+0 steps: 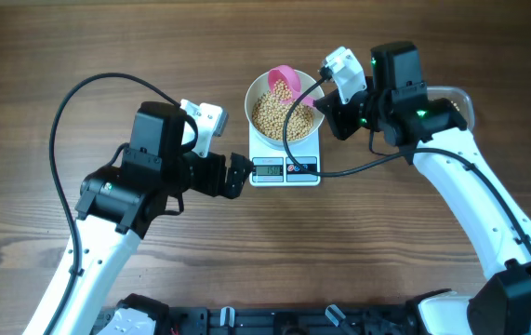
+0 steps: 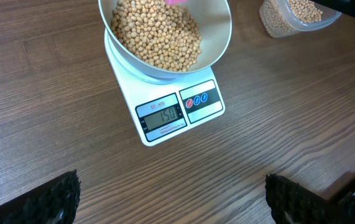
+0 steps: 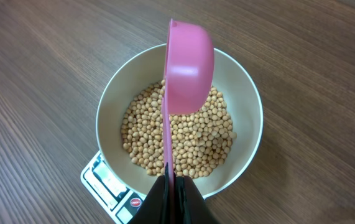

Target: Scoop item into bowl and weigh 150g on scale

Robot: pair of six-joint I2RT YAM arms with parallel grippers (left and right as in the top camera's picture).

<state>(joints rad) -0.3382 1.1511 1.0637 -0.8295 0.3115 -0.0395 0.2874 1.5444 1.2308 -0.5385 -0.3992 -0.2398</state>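
1 wood-grain table (image 1: 79, 46), 2 arms.

Left claw (image 1: 240, 176): spread wide, holds nothing, just left of the scale (image 1: 284, 170). Left wrist view shows both fingertips (image 2: 53, 199) well apart over bare table.

Right claw (image 3: 172, 186): pinches the handle of 1 pink scoop (image 3: 189, 68), turned on edge over the bowl (image 3: 252, 124).

1 clear tub (image 2: 269, 23) w/ beans: plain in left wrist view, mostly hidden under right arm in overhead.

1 white bowl sits on 1 scale. Display reads 150, legible in left wrist view.

Beans (image 2: 155, 37): too many to count, inside bowl.
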